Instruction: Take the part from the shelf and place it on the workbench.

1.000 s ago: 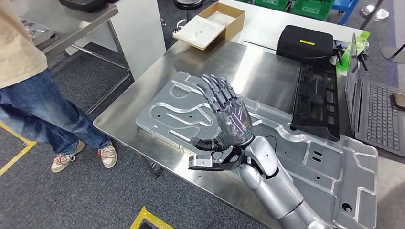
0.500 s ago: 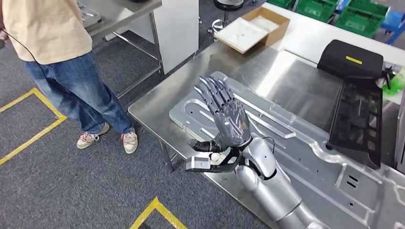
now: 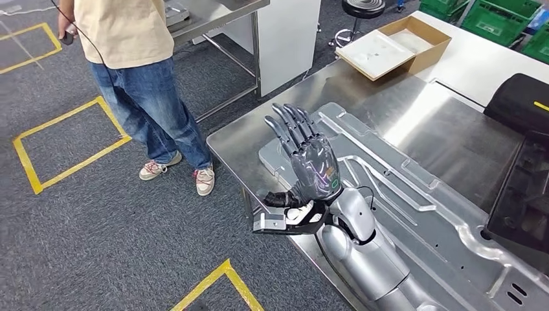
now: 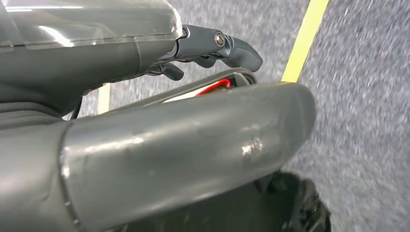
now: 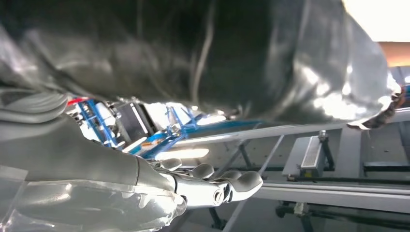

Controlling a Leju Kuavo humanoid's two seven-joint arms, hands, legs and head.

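Note:
The part, a large silver stamped metal panel (image 3: 414, 194), lies flat on the steel workbench (image 3: 395, 110). My right hand (image 3: 311, 162) is raised above the panel's near-left end with its back toward the camera and its fingers straight and spread, holding nothing. In the right wrist view the same hand (image 5: 208, 186) shows its fingers stretched out and bare. My left hand (image 4: 159, 140) hangs over the grey carpet beside a yellow floor line, thumb apart from the fingers, nothing in it.
A person in jeans (image 3: 142, 84) stands on the carpet left of the workbench corner. On the workbench are an open cardboard box (image 3: 395, 42), a black case (image 3: 518, 100) and a black tray (image 3: 524, 201). A steel shelf table (image 3: 213, 10) stands behind the person. Yellow tape (image 3: 65, 129) marks the floor.
The camera has swung left, so the workbench and panel slide right and more floor and the person come into view. My right hand keeps the same raised, spread pose.

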